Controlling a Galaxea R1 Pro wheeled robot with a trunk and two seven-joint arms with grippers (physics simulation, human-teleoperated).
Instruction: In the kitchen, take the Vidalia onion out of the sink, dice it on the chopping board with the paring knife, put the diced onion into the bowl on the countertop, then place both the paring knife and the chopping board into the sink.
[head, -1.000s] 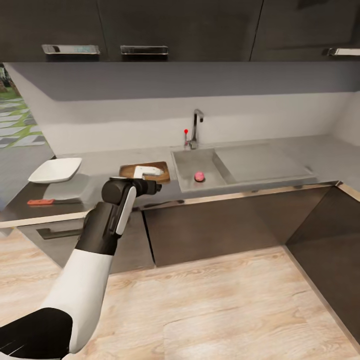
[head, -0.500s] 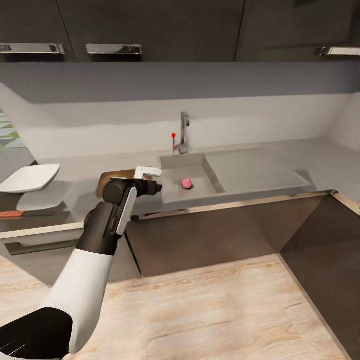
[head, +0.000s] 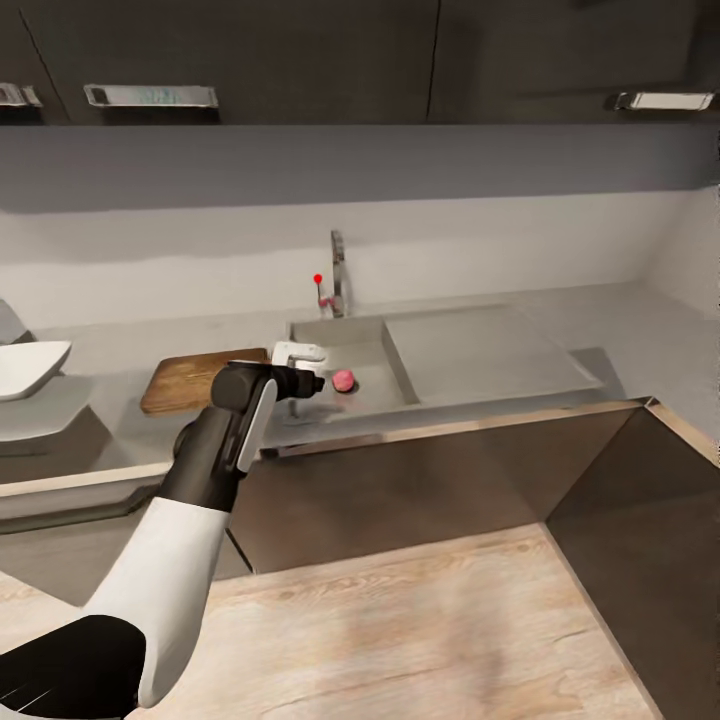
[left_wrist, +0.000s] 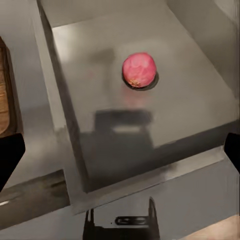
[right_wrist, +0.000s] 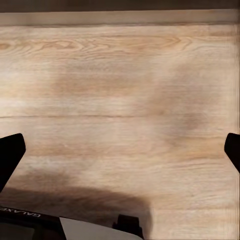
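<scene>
Hovering, left gripper (left_wrist: 120, 150): we hold it spread wide, gripping nothing, over the sink's (head: 395, 375) near rim
Right gripper (right_wrist: 120, 150): spread wide over wooden floor (right_wrist: 120, 90)
Onion (head: 343, 380): pink, on the basin floor; chopping board (head: 185, 378) left of sink
Bowl (head: 25, 368): far left on countertop (head: 120, 335)

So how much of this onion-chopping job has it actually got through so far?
Nothing looks finished yet. The round pink onion lies whole in the grey steel sink. In hand: the left tool, open and empty, hangs over the sink's near edge. The brown wooden chopping board is bare; the white bowl waits on the grey countertop. Lifting, dicing, transferring and clearing remain.
</scene>
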